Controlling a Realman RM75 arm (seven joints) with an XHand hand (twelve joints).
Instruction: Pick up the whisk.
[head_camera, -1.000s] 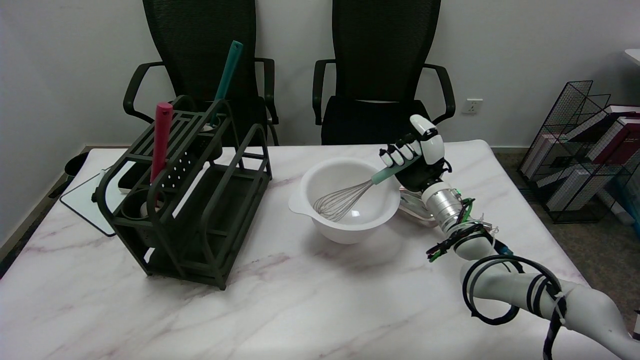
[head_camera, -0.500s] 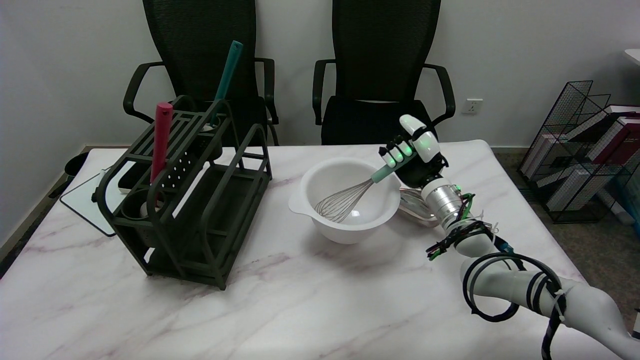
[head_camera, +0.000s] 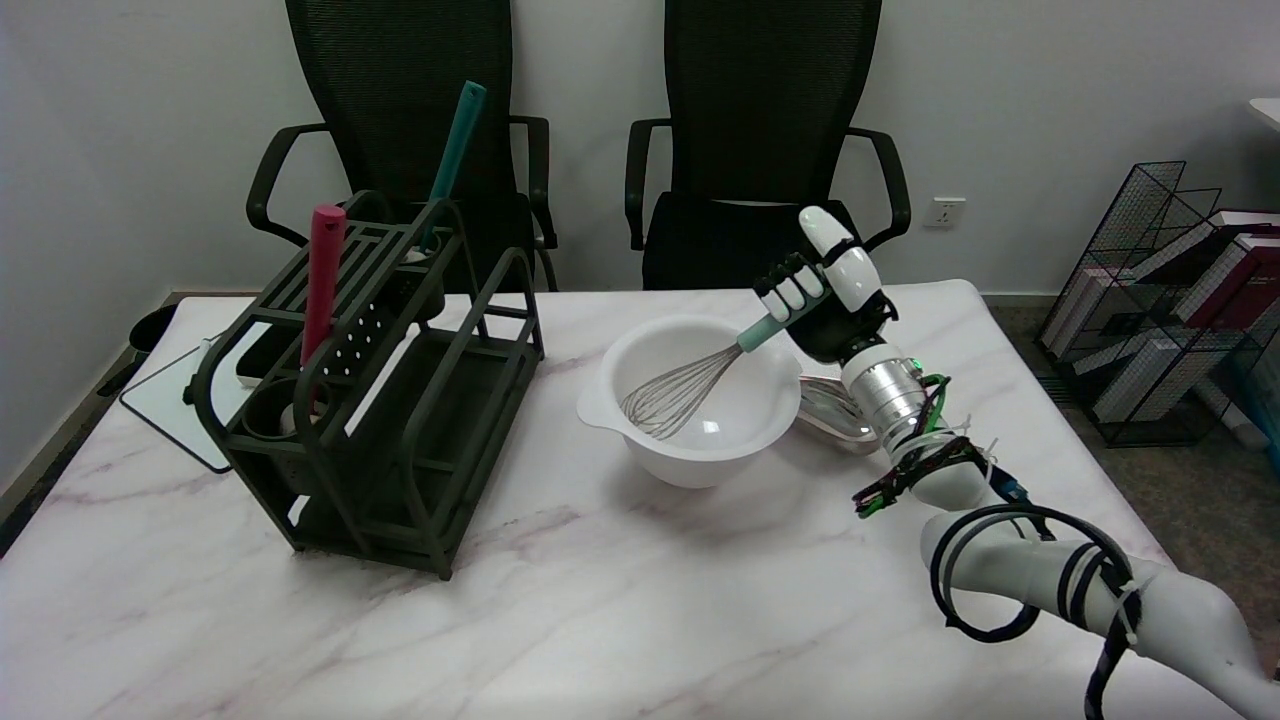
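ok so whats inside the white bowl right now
The wire end of the whisk sits inside the white mixing bowl, its mint handle gripped by the right hand above the far rim. The near wall hides part of the bowl's floor.

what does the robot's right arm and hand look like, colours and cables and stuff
The right hand has a black palm and white finger shells. Behind it sits a shiny silver wrist cylinder with a small green light. The right arm is smooth white, wrapped with looping black cables, white zip ties and green-red wiring.
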